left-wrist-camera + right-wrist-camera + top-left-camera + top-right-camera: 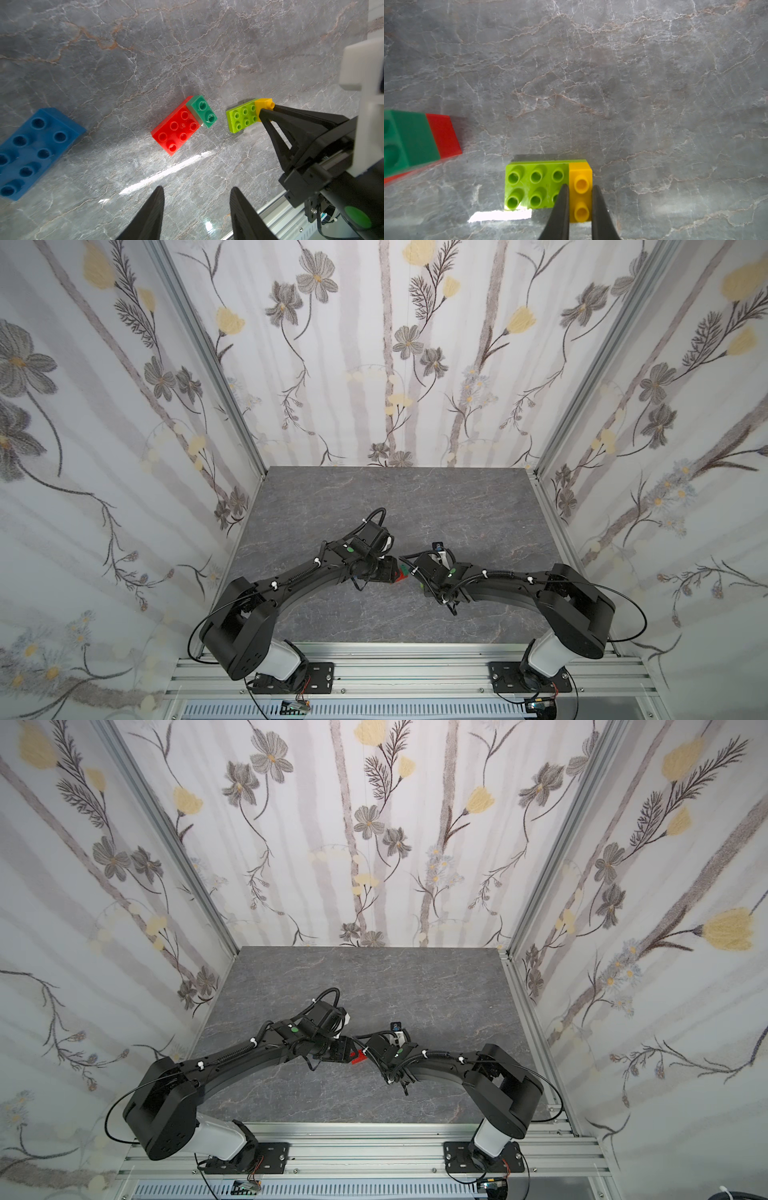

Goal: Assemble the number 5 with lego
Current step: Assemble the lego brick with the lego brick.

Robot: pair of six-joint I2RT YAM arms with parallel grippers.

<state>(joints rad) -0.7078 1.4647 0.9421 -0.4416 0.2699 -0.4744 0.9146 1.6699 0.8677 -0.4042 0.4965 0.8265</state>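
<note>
Pinching yellow brick (581,193), right gripper (580,199) sits atop lime brick (533,185). Left gripper (197,199) spread, empty; red brick (176,131) at its 12 o'clock.

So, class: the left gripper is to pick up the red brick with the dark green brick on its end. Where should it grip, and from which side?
Grip the red brick across its two long flat sides at mid-length, coming down from above. It lies flat, studs up; the dark green brick covers one end, and the open left gripper looks wide enough.
</note>
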